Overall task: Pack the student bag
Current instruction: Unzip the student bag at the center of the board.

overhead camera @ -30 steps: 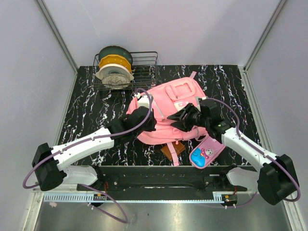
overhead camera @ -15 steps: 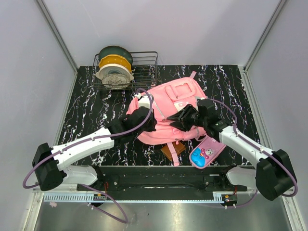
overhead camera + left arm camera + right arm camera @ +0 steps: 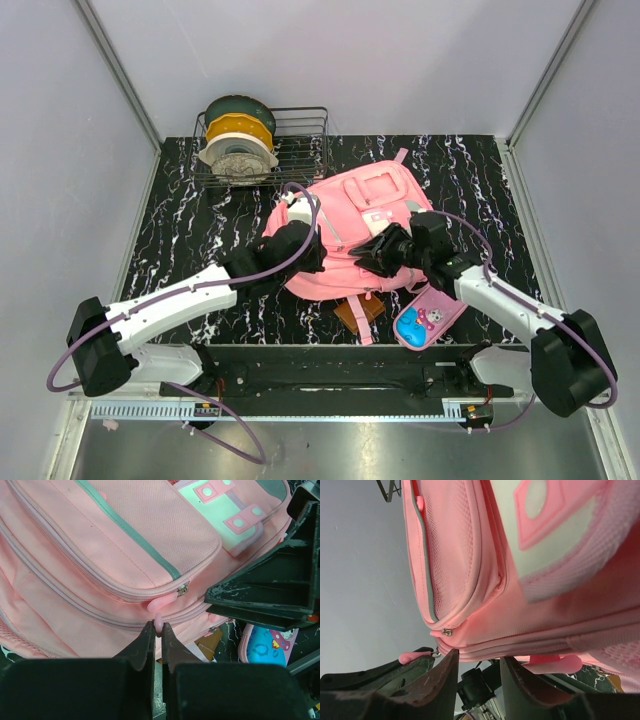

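Left pincer (image 3: 157,629) on pink student bag (image 3: 95,555)

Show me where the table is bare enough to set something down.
Free: back right corner of the table, between the student bag and the wall; and the left strip, between the wire basket and the left arm. Crowded: the bag's near edge, with the left gripper, right gripper, pencil case and brown block.

The large pink backpack (image 3: 60,595) is of soft matt woven cloth with a fine mesh panel (image 3: 150,525) on its front pocket, its pink zipper pull (image 3: 158,619) looks smooth and rubbery, the right gripper's black fingers (image 3: 427,680) are matt, scuffed plastic, and the black white-veined tabletop (image 3: 180,230) is smooth and marble-patterned.
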Controlling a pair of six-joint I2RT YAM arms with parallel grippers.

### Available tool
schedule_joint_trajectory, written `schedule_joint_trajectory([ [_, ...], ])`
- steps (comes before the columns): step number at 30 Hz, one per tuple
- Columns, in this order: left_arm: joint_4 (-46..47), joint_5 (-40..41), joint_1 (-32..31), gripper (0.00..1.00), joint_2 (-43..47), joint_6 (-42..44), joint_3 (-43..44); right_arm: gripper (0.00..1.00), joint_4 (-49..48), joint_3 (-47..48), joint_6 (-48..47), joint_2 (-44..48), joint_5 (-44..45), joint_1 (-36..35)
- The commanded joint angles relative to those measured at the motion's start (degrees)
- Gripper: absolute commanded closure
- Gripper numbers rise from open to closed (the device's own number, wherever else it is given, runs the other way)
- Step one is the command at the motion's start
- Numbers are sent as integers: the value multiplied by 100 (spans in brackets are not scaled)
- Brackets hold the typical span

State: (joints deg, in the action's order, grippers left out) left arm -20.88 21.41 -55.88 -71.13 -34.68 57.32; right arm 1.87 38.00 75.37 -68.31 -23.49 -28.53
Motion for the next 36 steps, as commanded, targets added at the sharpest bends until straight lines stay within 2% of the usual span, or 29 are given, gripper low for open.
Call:
schedule_joint_trajectory([
  [1,735,-84,-55,100,179,75,315,58,-749,164,56,-270,230,-47],
  [4,726,-75,-55,100,223,58,236,66,-793,313,-5,-314,248,-38],
  [9,726,-67,-46,100,267,31,122,72,-697,243,-49,-60,485,-47],
  [11,735,-84,-46,100,267,31,113,84,-697,191,-23,-42,512,-38],
  [13,752,-146,-46,100,258,57,104,88,-697,199,-14,-94,529,-38],
  [14,779,-215,-55,100,275,75,95,100,-705,199,-14,-120,520,-29],
  [19,849,-269,-64,100,319,154,7,100,-662,391,-346,-147,660,-29],
  [23,630,361,-55,100,425,189,-19,100,434,744,-1024,177,1239,146],
  [24,516,503,-55,100,486,198,-80,100,498,692,-1086,387,1258,416],
  [28,427,830,68,100,653,137,-396,100,551,542,-1235,653,750,1286],
  [33,393,935,226,100,732,58,-730,100,648,700,-1464,530,459,1508],
  [36,409,901,647,100,794,-4,-967,100,709,683,-1490,573,459,1754],
])
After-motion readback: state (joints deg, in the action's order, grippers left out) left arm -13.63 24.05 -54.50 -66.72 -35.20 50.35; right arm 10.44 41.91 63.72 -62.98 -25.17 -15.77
